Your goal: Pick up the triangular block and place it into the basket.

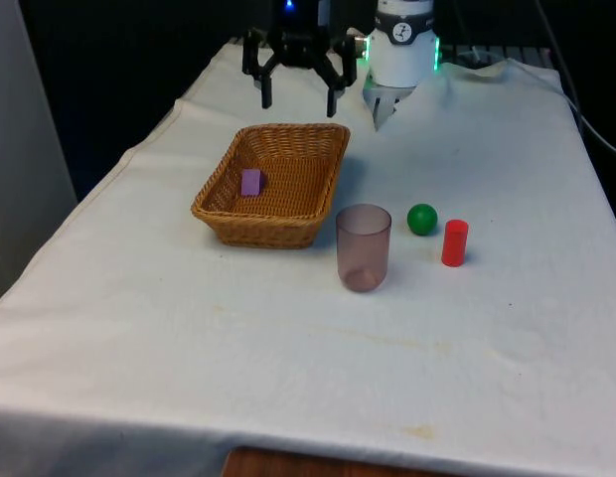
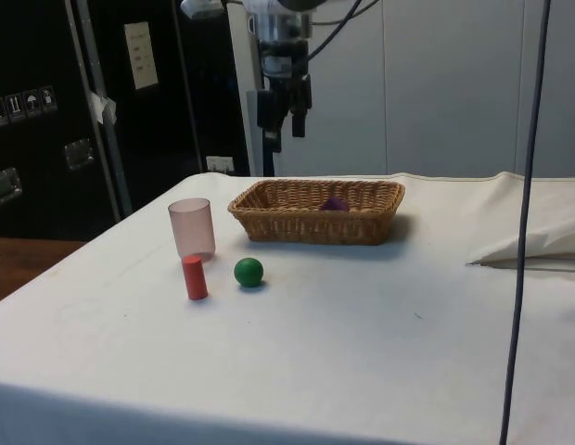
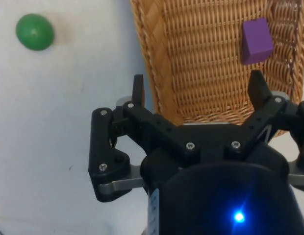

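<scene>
Nearest the front camera, the white cloth [image 1: 288,378] carried a faint yellowish stain close to its near edge and no print. Next came a translucent pink cup [image 1: 364,247], upright, with a green ball [image 1: 422,219] at about two o'clock from it and a red cylinder [image 1: 454,242] standing just beside the ball on the front view's right; none of the three bore a label that could be read. At roughly ten o'clock from the cup sat the wicker basket [image 1: 318,194], near the cup but not touching it. Inside it lay the purple block [image 1: 250,182], resting on the woven floor towards the wall on the front view's left; in the wrist view it [image 3: 256,41] looked boxy, and its triangular form could not be confirmed from any view. Farther back, the gripper [image 1: 299,97] hung in the air above the basket's far rim, its two fingers spread wide with nothing between them. The block lay at about seven o'clock from the gripper in the front view, well below it and apart from both fingers. In the side view, a pale sheet [image 2: 141,55] and small white pictogram stickers [image 2: 23,103] were fixed to the dark cabinets, their writing too small to read.
</scene>
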You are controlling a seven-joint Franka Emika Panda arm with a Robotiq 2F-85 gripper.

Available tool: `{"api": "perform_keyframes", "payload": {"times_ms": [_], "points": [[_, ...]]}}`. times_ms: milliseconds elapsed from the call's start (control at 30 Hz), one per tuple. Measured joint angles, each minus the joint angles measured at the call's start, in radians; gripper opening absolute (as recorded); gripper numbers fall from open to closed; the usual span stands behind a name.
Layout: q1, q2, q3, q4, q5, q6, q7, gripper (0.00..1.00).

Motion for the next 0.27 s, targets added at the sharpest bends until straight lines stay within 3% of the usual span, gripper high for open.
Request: {"api": "perform_keyframes", "payload": {"times_ms": [267], "points": [[0.005, -0.063, 0.017, 0.009, -0.008, -0.066, 0.005, 1.00]]}}
